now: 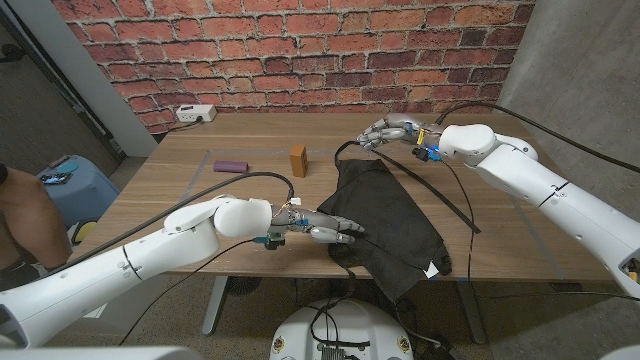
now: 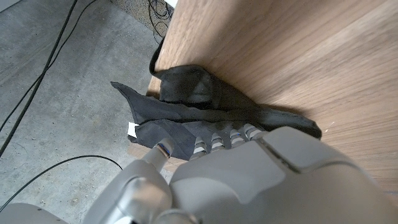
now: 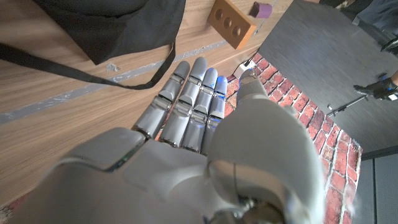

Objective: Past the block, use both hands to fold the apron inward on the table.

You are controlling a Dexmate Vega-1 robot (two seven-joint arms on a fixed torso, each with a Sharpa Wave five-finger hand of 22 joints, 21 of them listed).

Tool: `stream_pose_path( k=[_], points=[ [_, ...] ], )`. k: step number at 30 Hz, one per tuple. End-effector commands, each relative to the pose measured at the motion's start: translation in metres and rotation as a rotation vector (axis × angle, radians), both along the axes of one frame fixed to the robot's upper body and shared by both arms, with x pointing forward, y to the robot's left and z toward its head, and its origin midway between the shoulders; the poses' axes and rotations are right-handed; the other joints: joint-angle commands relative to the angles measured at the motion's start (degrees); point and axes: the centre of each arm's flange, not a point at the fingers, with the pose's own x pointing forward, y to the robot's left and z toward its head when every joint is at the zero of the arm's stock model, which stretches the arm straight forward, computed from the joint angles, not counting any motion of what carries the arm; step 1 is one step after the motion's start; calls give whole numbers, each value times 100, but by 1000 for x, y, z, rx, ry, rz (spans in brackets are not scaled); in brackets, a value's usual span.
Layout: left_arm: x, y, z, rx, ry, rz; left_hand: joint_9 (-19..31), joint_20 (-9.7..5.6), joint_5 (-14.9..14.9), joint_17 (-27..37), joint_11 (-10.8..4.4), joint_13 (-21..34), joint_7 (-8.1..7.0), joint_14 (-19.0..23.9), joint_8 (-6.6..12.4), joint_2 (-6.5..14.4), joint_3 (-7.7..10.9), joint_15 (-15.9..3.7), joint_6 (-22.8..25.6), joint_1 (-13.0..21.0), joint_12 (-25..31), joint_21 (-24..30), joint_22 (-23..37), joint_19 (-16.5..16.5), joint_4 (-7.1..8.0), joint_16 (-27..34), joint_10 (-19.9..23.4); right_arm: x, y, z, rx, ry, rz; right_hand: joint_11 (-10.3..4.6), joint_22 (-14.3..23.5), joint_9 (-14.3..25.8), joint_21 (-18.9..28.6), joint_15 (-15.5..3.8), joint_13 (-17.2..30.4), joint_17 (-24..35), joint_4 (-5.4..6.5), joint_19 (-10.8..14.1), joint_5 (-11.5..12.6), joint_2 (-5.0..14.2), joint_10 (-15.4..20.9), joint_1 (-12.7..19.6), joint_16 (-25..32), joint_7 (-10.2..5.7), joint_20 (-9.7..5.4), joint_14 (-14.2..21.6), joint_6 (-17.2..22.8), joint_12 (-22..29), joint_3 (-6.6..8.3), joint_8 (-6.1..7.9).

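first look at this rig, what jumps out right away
A black apron lies crumpled on the wooden table, its near end hanging over the front edge. The left hand rests on its near-left edge; the right hand hovers near the far corner, only slightly open. An orange block stands behind.

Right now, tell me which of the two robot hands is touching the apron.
The left robot hand: its fingers rest on the black apron's near edge. The right robot hand is apart from the cloth, beyond its far corner.

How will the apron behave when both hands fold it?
Likely floppy: the apron lies creased and bunched, so it should drape rather than hold shape. One corner hangs over the table edge and may drag. Its loose strap will probably trail.
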Motion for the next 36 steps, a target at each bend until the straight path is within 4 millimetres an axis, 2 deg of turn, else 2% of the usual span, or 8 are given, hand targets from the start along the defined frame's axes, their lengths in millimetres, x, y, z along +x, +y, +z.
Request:
stream_pose_path(
  k=[1,14,36],
  points=[
    [8,7,2,36,18,-31,13,24,-26,17,4,5,18,-270,15,-383,44,-31,-8,-346,-6,-2,10,-581,1,6,-56,1,-15,8,101,-8,-55,23,13,8,-5,-200,-4,2,-25,4,1,67,-9,7,39,-24,-29,-61,-6,-45,12,25],
    [14,8,14,57,2,-75,13,26,-28,20,9,5,20,-258,16,-386,37,-31,7,-355,-2,-1,12,-578,4,11,-49,0,-19,8,130,7,-91,-24,12,7,-24,-203,-29,6,-32,-44,-8,71,-51,-8,62,-42,-17,-117,-48,-126,8,13],
    [7,15,26,41,-49,-135,14,34,-28,23,28,5,40,-257,0,-382,27,-24,-36,-360,-6,0,14,-577,5,11,-70,-3,-32,-2,205,32,-159,-10,11,7,-35,-180,-49,-10,-49,-71,-15,84,-46,-9,77,-62,-2,-163,-81,-194,16,10]
  ],
)
